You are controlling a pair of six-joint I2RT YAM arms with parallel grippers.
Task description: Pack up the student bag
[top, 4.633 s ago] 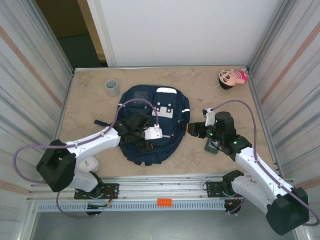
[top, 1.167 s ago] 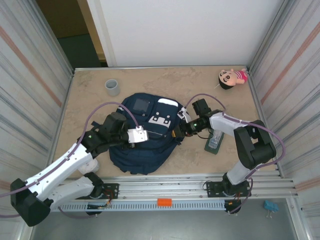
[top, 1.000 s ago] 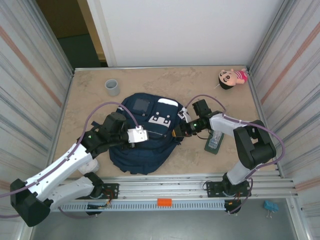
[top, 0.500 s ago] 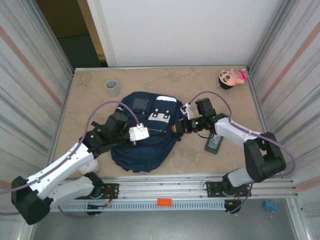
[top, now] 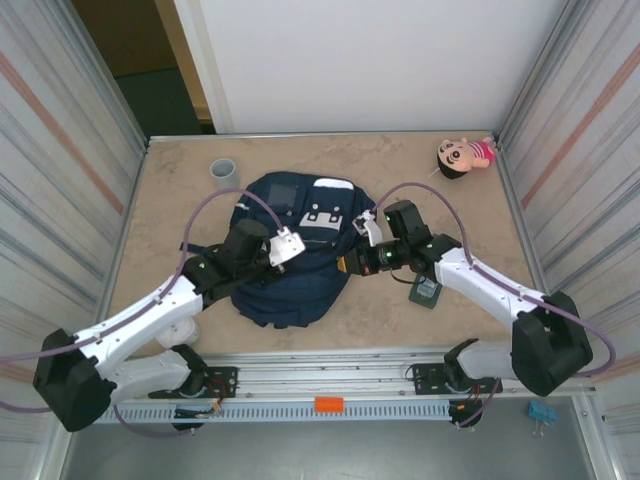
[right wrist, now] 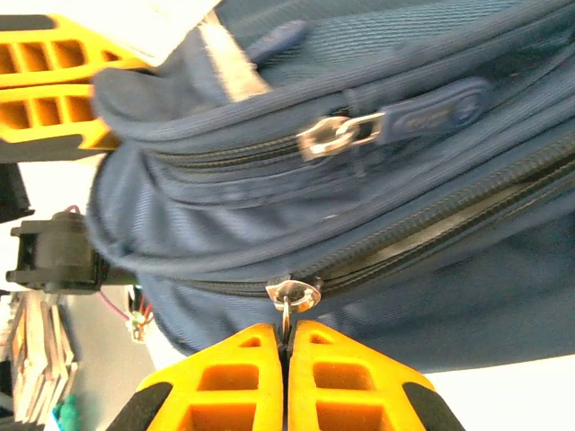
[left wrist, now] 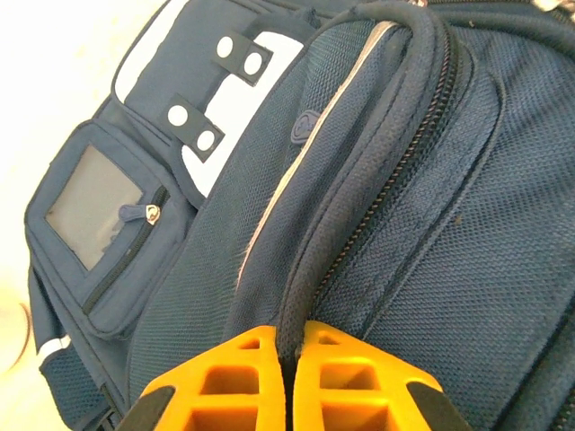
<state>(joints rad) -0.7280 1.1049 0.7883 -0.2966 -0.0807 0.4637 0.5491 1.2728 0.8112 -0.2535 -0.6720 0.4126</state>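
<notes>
Closest to me, the left end effector (left wrist: 289,346) is pinched tight on a raised seam (left wrist: 362,184) of the student bag (left wrist: 467,233), apparently to anchor it. The right end effector (right wrist: 287,337) is clamped on a zipper pull (right wrist: 295,292), likely to draw the zip open. The bag lies on the bench (top: 400,180) between them. Beyond both, well apart, sit a grey cup (top: 224,174) and a doll (top: 460,157).

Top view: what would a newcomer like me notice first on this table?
The big navy student bag sits in the middle of the table. The left gripper pinches a fabric ridge on it, and the right gripper is shut on a zipper pull at its right side. A doll lies in the far right corner.
</notes>
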